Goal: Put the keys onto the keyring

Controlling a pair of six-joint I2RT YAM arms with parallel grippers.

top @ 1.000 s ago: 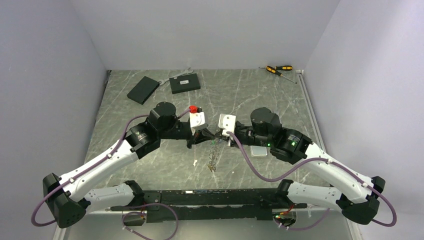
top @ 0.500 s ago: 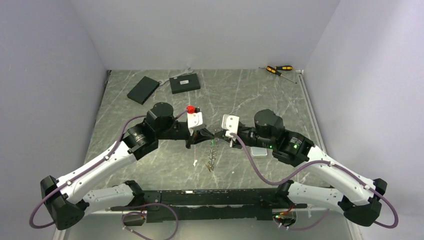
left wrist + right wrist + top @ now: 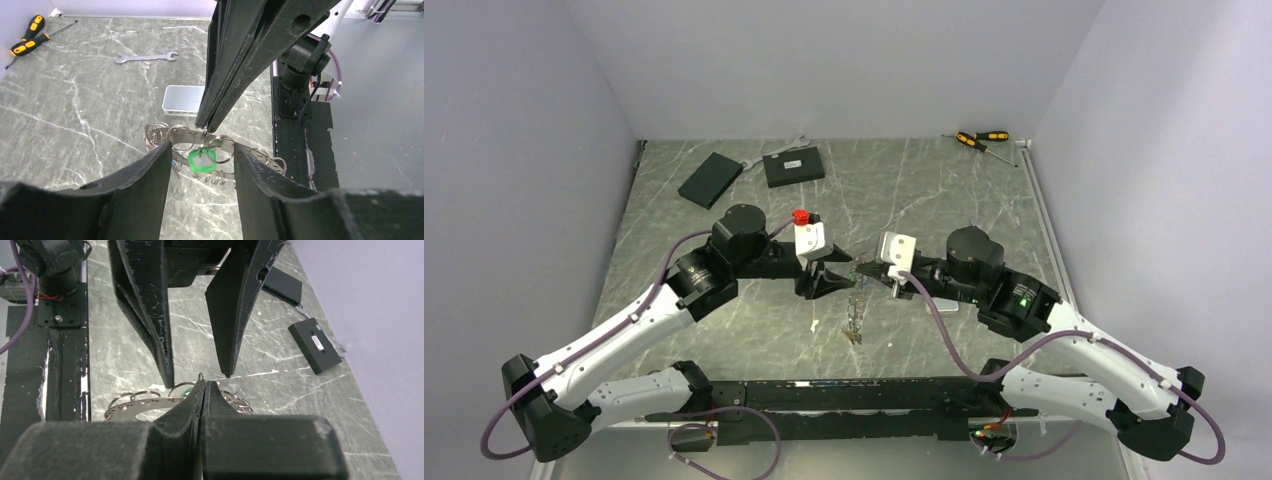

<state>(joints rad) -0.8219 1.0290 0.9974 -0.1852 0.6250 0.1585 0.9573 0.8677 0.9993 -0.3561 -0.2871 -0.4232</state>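
Just left of the keyring (image 3: 226,144), the left gripper (image 3: 835,283) is held with its fingers apart and clamped on nothing; in the left wrist view the ring is framed between them. The keyring itself appears to hang edge-down between the two grippers, above the veined table (image 3: 724,320), its rim crowded with small split rings. A green key tag (image 3: 201,161) is seen against the ring's middle, so one key is judged to be on or nearly on. Whether its loop is fully threaded cannot be told. Just right of the keyring, the right gripper (image 3: 202,385) is pressed shut, pinched on a thin wire loop at the ring's top, and the whole ring appears to be carried by it. Other keys are judged left to fit, yet none can be made out. A bit of blue, perhaps a tag, shows at the keyring, no yellow tag is found, and a small pale item (image 3: 815,324) on the table left of the keyring is too small to be named. The ring's lower part is cut off by fingers in both wrist views.
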